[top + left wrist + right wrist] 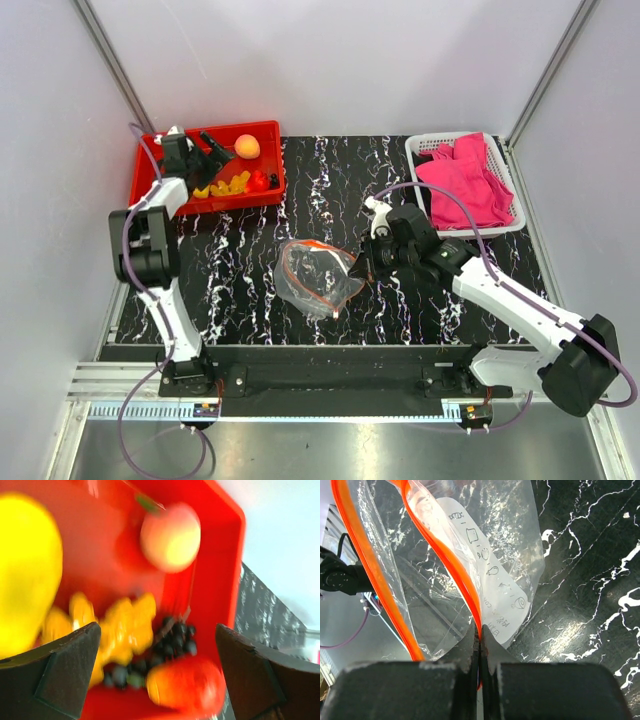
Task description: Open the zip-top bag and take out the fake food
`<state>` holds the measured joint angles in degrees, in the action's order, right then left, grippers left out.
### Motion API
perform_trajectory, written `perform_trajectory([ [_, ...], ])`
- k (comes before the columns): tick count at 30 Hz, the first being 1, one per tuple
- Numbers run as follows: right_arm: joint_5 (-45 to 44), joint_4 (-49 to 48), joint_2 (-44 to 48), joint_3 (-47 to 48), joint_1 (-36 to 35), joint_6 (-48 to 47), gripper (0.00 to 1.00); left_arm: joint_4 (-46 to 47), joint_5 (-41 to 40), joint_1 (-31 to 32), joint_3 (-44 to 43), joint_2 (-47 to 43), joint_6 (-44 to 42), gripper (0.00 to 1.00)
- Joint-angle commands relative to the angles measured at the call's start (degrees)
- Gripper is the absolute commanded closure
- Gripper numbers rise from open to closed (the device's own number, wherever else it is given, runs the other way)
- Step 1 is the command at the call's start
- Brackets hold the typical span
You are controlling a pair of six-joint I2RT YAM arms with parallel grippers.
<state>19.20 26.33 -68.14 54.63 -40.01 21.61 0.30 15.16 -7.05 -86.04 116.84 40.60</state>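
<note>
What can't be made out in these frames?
- Left wrist view: all blurred. The yellow oval toy fruit is cut off by the left edge, and the small dark pieces in the red plastic tray are unidentifiable.
- Right wrist view: the clear zip-top bag runs past the top edge.
- Top view: the body of the right gripper hides where its jaws pinch the bag. The pink cloth hides the floor of the white basket.

the yellow fruit (25,570) is blurred and cut off by the left edge.
</note>
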Motion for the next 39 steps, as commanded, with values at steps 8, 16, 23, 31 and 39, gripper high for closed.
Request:
perform_trajectory([
  [8, -6.44, 4.07, -0.33, 6.01, 1.60, -0.68, 1.00, 17.45, 11.47, 4.75, 33.72, -34.99, 10.20, 0.01],
  [16, -20.59, 14.01, -1.73, 15.58, 2.04, -6.57, 0.98, 6.05, 13.40, 16.88, 48.93, -59.40, 2.47, 0.01],
  [23, -33.76, 14.37, -10.49, 23.48, 2.13, -12.90, 0.88, -3.73, 16.64, 22.78, 63.78, -84.03, 7.01, 0.01],
  [31, -36.02, 13.48, -27.29, 37.02, 2.04, -17.04, 0.42, -8.09, 19.38, 25.95, 75.32, -110.49, 20.75, 0.01],
  [39, -20.88, 12.88, -24.60, 36.35, 2.04, -4.83, 0.00, -9.17, 23.86, 25.95, 73.21, -112.89, 20.05, 0.01],
])
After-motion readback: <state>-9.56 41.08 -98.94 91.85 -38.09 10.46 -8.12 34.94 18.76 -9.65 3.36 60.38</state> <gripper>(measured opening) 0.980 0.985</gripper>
